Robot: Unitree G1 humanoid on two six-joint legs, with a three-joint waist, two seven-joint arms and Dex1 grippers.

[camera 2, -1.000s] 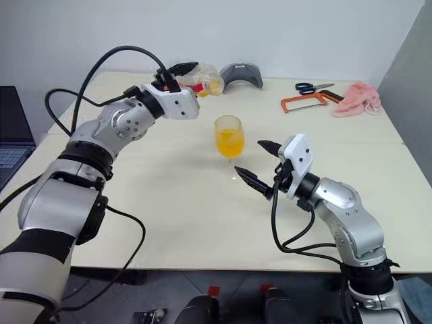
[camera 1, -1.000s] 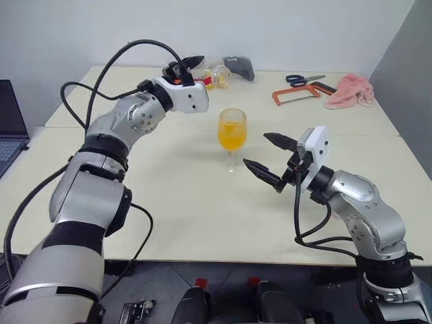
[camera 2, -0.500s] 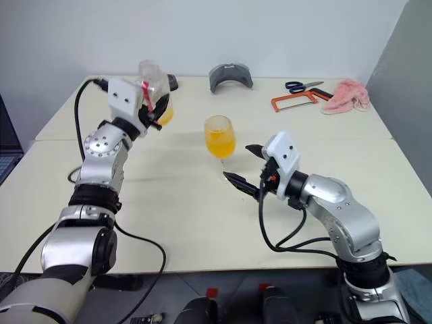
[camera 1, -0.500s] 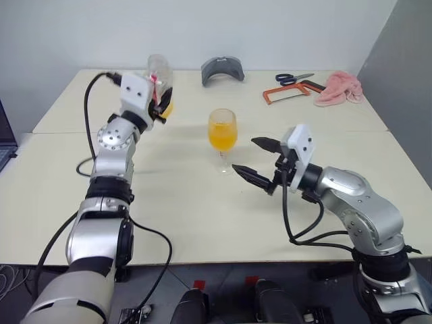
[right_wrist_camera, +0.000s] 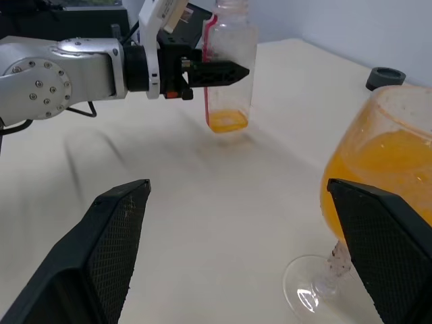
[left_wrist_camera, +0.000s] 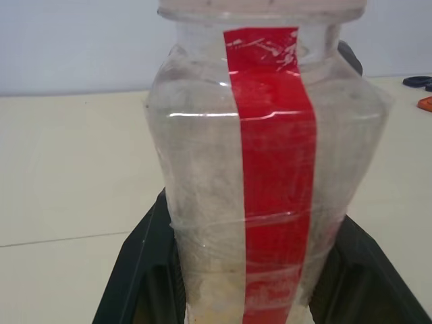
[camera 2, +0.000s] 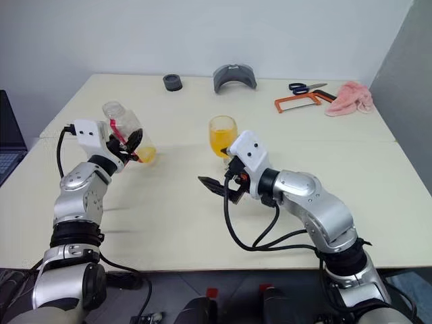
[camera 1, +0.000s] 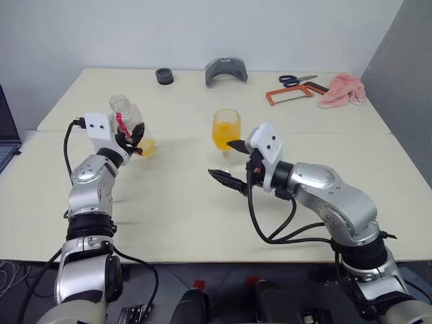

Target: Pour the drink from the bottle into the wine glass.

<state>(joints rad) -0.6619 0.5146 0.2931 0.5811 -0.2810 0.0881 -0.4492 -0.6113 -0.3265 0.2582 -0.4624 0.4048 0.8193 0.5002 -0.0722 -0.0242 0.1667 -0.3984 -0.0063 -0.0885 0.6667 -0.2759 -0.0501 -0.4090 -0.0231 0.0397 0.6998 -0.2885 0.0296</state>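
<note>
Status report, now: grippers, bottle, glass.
Left gripper shut on the bottle, upright, a little drink left in its bottom. Right gripper open beside the wine glass, not touching. Glass mostly full of drink. Nothing in the way.

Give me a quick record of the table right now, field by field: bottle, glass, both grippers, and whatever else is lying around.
bottle: upright, nearly empty, a little orange drink at its bottom
wine glass: standing on the table, mostly full of orange drink
left gripper: shut on the bottle
right gripper: open, beside the glass, holding nothing
far edge: black cap, grey holder, scissors, orange saw, pink cloth
</note>
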